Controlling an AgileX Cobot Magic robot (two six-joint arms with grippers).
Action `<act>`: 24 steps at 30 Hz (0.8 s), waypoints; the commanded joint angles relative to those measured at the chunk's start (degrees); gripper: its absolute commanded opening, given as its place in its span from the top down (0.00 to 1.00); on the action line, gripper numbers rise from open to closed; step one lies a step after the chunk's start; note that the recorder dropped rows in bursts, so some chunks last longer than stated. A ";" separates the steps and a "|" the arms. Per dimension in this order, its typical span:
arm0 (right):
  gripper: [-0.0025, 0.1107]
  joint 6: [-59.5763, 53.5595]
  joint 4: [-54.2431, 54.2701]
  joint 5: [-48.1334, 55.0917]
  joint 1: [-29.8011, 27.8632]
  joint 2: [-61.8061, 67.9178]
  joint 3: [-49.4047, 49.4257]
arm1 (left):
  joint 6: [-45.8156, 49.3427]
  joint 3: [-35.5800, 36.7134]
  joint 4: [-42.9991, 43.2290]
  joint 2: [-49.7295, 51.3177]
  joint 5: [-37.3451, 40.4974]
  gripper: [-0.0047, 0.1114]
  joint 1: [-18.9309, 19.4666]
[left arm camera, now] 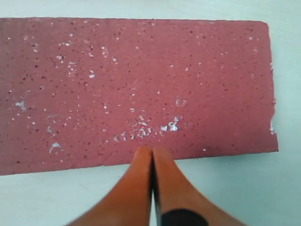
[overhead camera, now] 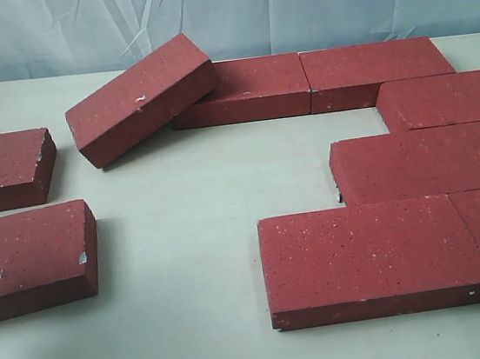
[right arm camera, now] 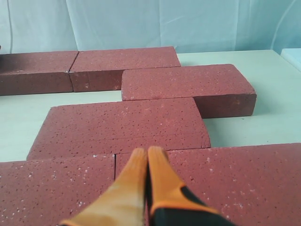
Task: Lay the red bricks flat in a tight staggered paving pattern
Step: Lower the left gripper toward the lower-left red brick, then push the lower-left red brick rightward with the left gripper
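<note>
Nine red bricks [overhead camera: 376, 255], one tilted, left end effector [left arm camera: 151, 155] pinched together, right end effector [right arm camera: 146, 153] likewise

L gripper [left arm camera: 151, 150] & R gripper [right arm camera: 147, 150]: tapered orange, black patches nr base.

Nine red bricks [overhead camera: 378, 259] show in the exterior view, all on one table [overhead camera: 186, 239]. Two lie at the left, one near and one farther back. One tilted brick [overhead camera: 139, 109] is at the far left-centre. Two lie end to end in the far row. Four are at the right, two of them side by side in the near row. There are two grippers: the left gripper [left arm camera: 151, 153] and the right gripper [right arm camera: 146, 153].
</note>
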 commanded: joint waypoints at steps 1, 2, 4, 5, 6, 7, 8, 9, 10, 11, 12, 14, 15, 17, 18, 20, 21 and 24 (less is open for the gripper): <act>0.98 -0.21 -0.06 -0.42 0.30 -0.39 0.27 | 0.24 -0.34 -0.52 2.98 -0.98 0.96 0.56; 0.98 -0.21 -0.06 -0.42 0.30 -0.39 0.27 | 0.24 -0.34 -0.52 3.49 -0.98 0.96 0.56; 0.98 -0.21 -0.06 -0.42 0.30 -0.39 0.27 | 0.45 -0.34 -0.52 4.69 -0.98 0.96 0.56; 0.98 -0.21 -0.06 -0.42 0.30 -0.39 0.27 | 0.58 -0.34 -0.52 5.30 -0.98 0.96 0.56; 0.98 -0.21 -0.17 -0.42 0.30 -0.39 0.27 | 0.66 -0.34 -0.52 5.85 -1.06 0.96 0.56; 0.98 -0.21 -0.17 -0.42 0.30 -0.39 0.27 | 0.99 -0.34 -0.52 6.36 -1.28 0.96 0.56; 0.98 -0.21 -0.17 -0.42 0.30 -0.39 0.27 | 0.99 -0.34 -0.52 6.62 -1.44 0.96 0.56; 0.98 -0.21 -0.17 -0.42 0.30 -0.39 0.27 | 1.08 -0.34 -0.66 7.18 -1.59 0.96 0.56; 0.98 -0.21 -0.17 -0.42 0.30 -0.39 0.27 | 1.08 -0.34 -0.66 7.51 -1.75 0.96 0.56; 0.98 -0.21 -0.17 -0.42 0.30 -0.39 0.27 | 1.08 -0.34 -0.66 7.87 -1.94 0.96 0.56; 0.98 -0.21 -0.17 -0.42 0.30 -0.39 0.27 | 1.08 -0.34 -0.66 8.45 -2.04 0.96 0.56; 0.98 -0.21 -0.17 -0.42 0.30 -0.39 0.27 | 1.08 -0.34 -0.66 9.48 -2.13 0.96 0.56; 0.98 -0.21 -0.17 -0.42 0.30 -0.39 0.27 | 1.08 -0.34 -0.76 10.05 -2.13 0.96 0.56; 0.98 -0.21 -0.17 -0.42 0.30 -0.39 0.27 | 1.08 -0.34 -0.88 11.17 -2.13 0.96 0.56; 0.98 -0.21 -0.17 -0.42 0.30 -0.39 0.27 | 1.08 -0.34 -0.99 11.51 -2.13 0.96 0.45; 0.98 -0.21 -0.17 -0.42 0.30 -0.39 0.27 | 1.41 -0.34 -1.12 12.14 -2.13 0.96 0.25; 0.98 -0.21 -0.17 -0.42 0.30 -0.39 0.27 | 1.41 -0.34 -1.27 12.29 -2.26 0.96 0.25; 0.98 -0.21 -0.17 -0.42 0.30 -0.39 0.27 | 1.41 -0.34 -1.27 12.66 -2.90 0.96 0.25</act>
